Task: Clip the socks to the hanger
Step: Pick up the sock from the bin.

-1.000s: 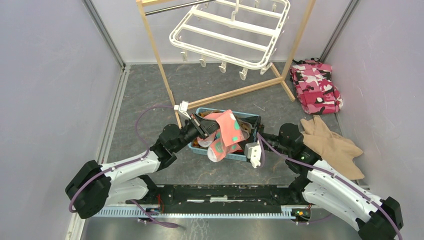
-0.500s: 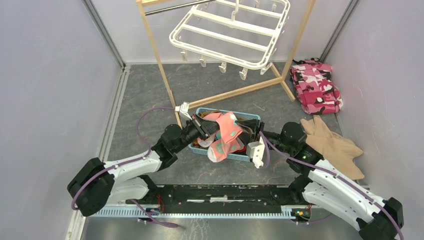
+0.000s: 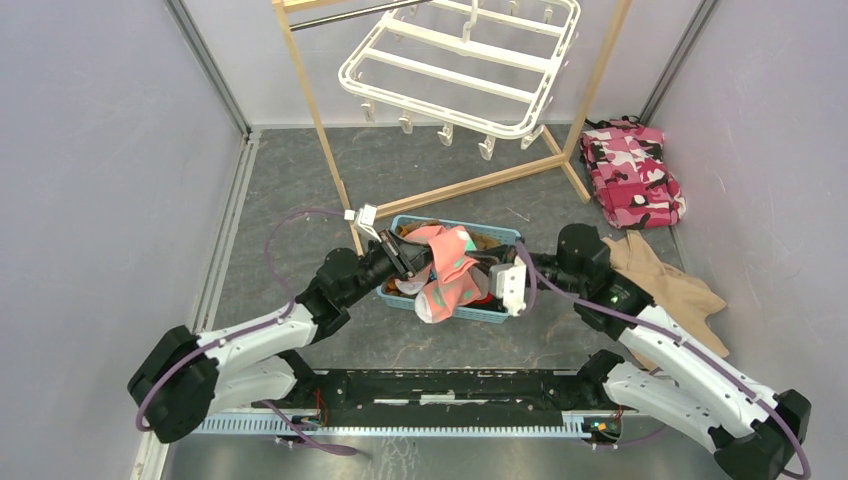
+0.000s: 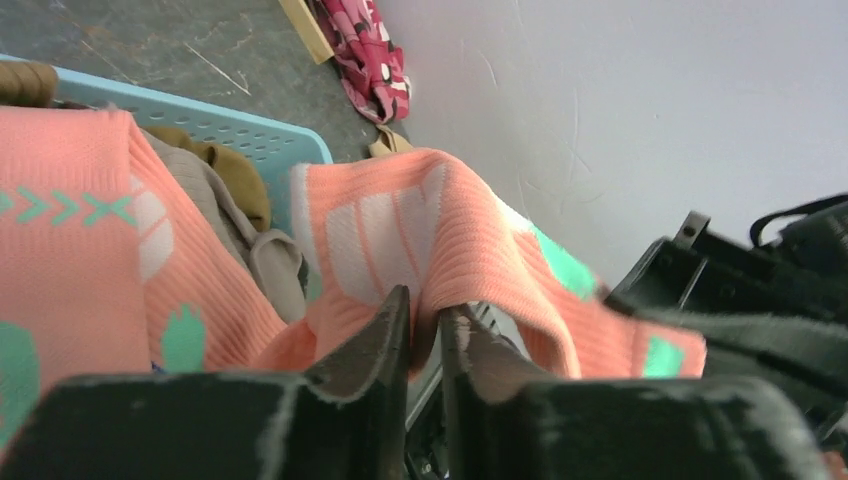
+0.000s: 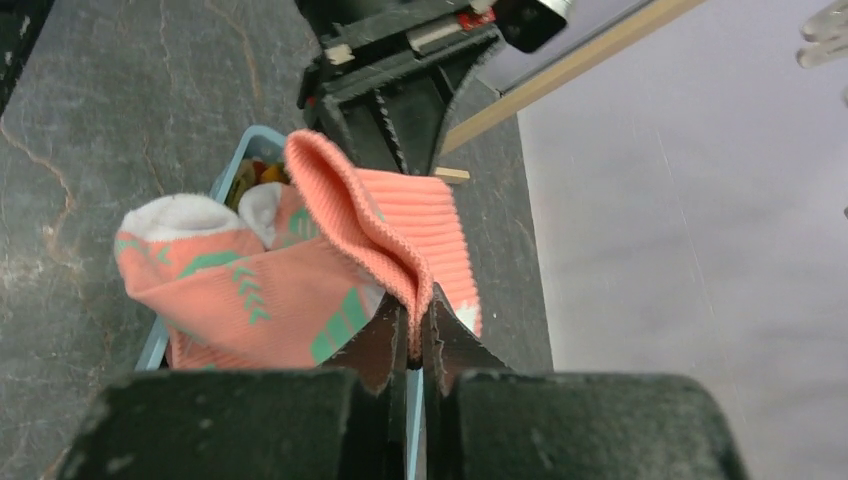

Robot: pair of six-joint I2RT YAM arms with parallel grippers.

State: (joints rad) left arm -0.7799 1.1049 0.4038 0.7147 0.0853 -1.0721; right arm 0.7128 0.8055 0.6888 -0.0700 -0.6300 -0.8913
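Gripping: both grippers pinch the same salmon-pink sock (image 3: 452,262); the left gripper (image 4: 425,312) has its jaws nearly together on a fold of the knit, and the right gripper (image 5: 415,325) has its jaws closed tight on a ribbed fold
Location: the sock hangs between the two grippers just above the blue basket (image 3: 500,232), with its lower end drooping over the near rim; the hanger (image 3: 455,75) is well apart from it, at the far side on the wooden stand (image 3: 312,110)
Count: you cannot tell from these views whether one sock or a pair is raised
Handling: judge it light, soft and limp; it drapes and folds at each pinch and will not hold a shape, so expect it to sag wherever you leave it unsupported
Surface: the ribbed knit looks grippy and stretchy, neither slippery nor fragile
Hold point: take it at the cuff edge, both pinches close to the rim of the cuff, so a short taut span of fabric shows between them for one of the clips (image 3: 487,150)
Risk: a thick bunched fold may not fit a clip, so present a single flat edge
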